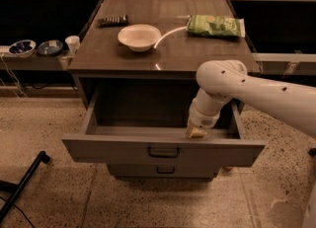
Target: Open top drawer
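Looking through the one camera view, you see the top drawer (123,150) standing well out of the bench (197,57). Its flat front panel runs across the lower middle of the frame, from about 8 o'clock to 4 o'clock. The inside shows as bare, though the far right corner is hidden behind the arm (256,91).

The arm comes in from 3 o'clock and bends down into the drawer. The gripper (196,132) sits just inside the front panel, right of centre, at roughly 5 o'clock from the middle of the frame. It is closed, but you cannot tell from here whether it is touching the panel's top edge or only hanging beside it.

By my judgement the opening is nearly or wholly done. Little travel looks left before the slides run out.

Expect the drawer to handle as a stiff box, light because it appears to hold nothing, and free only in a straight line towards 6 o'clock. The smooth front offers no purchase. Take it by the small dark handle (163,151) at centre, or hook behind the panel's top edge. An off-centre pull may skew it on its runners.

On the bench top, at 12 o'clock, rest a pale bowl (139,36) and a green packet (215,25). A lower drawer (163,171) sits shut beneath.
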Robot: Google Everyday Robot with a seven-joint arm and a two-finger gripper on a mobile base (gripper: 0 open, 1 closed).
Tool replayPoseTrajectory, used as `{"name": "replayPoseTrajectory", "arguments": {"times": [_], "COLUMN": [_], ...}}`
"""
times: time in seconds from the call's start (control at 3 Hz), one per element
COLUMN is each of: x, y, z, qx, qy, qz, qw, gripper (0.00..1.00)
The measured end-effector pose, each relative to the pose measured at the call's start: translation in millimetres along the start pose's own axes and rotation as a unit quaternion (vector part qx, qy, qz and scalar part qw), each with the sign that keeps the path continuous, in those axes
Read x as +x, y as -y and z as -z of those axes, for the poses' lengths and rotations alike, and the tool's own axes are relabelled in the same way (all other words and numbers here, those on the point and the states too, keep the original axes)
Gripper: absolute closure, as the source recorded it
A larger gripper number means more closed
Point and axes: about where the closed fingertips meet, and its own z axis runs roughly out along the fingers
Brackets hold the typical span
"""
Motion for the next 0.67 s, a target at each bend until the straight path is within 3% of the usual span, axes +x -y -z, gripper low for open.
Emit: {"name": "replayPoseTrajectory", "arguments": {"times": [0.33, 0.67], "x": [-2, -2], "y": [-14, -42], "z": [3, 14], "qx": [-0.012, -0.027], "qy": [0.008, 0.025], "qz": [0.006, 0.010], "qw": [0.9999, 0.9993], "gripper": [1.00, 1.00]}}
